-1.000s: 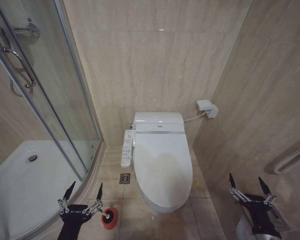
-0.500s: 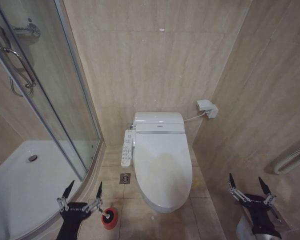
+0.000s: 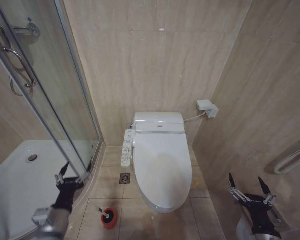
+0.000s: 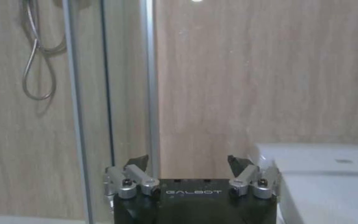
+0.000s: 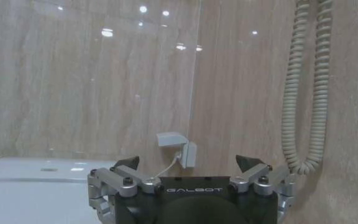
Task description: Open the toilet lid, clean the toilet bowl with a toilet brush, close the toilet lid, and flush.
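Two spread-fingered grippers, left gripper (image 3: 72,174) and right gripper (image 3: 249,186), flank the shut toilet lid (image 3: 162,167) over beige tiles.

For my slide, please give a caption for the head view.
Toilet lid closed; left gripper open near the shower door, right gripper open.

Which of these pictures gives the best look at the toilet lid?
The head view: the toilet lid shows whole from above, shut over the bowl. The left wrist view catches only an edge of it from the side, and the right wrist view only a white corner.
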